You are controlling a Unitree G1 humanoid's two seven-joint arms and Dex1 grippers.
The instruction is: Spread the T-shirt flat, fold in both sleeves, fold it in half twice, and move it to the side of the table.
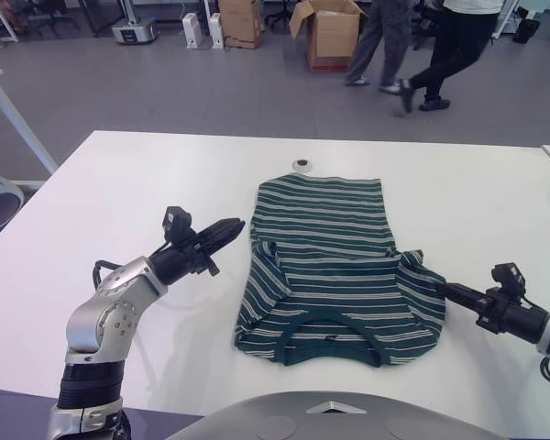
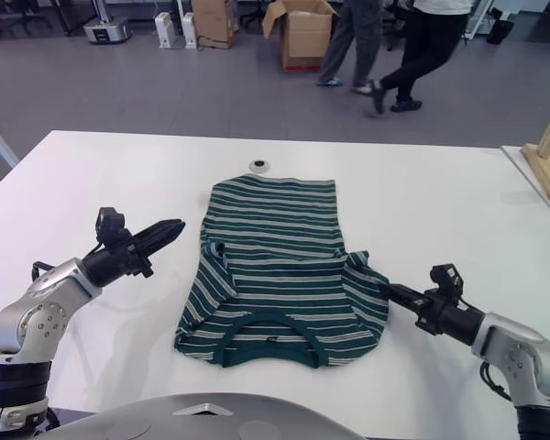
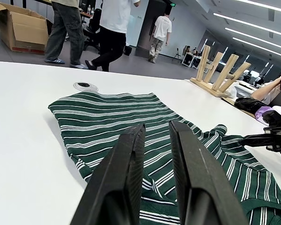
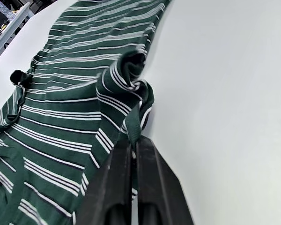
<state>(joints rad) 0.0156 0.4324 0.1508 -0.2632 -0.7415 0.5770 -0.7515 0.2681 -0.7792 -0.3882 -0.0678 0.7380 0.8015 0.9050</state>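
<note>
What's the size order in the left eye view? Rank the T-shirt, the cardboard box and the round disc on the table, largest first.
1. T-shirt
2. cardboard box; it stands far back, so its real size is unsure
3. round disc

The small round thing [image 1: 302,165] beyond the T-shirt [image 1: 335,266] looks like a cable grommet.

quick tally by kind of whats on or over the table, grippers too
T-shirt: 1
disc: 1
grippers: 2 (left gripper, right gripper)
total: 4
</note>
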